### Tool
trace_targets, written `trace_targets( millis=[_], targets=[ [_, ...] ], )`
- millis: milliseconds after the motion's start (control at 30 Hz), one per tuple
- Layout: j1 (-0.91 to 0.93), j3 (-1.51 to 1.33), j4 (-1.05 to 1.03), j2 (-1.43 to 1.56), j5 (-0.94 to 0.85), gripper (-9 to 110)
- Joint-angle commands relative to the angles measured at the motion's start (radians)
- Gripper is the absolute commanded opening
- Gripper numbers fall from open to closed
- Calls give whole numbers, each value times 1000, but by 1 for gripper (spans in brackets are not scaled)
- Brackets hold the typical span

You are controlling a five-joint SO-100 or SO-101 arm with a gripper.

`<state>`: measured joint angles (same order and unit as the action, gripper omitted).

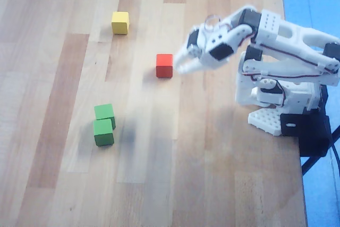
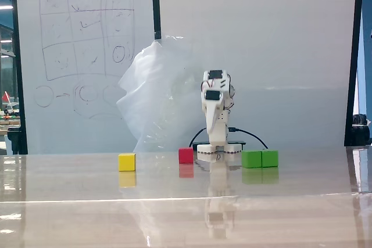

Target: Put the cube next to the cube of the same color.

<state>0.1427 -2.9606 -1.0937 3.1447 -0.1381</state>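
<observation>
On the wooden tabletop (image 1: 159,147), two small green wooden cubes (image 1: 104,112) (image 1: 103,132) touch; small red wooden cube (image 1: 164,65) sits just left of the empty, slightly spread fingers (image 1: 183,63) in the overhead view.

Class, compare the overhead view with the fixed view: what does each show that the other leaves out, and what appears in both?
Only the overhead view shows the wood-grain table from above, the blue floor and the black clamp at the arm's base. Only the fixed view shows the whiteboard with sketches and a clear plastic bag. Both show the yellow cube, the red cube, two touching green cubes and the empty hand.
</observation>
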Motion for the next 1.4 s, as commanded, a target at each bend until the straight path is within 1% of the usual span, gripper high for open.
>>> trace_targets(
  millis=[0,200,1367],
  targets=[
    [-3,-51,-46,106,6,1],
    [-5,-100,-158,310,6,1],
    [-14,-98,-156,301,6,1]
  ],
)
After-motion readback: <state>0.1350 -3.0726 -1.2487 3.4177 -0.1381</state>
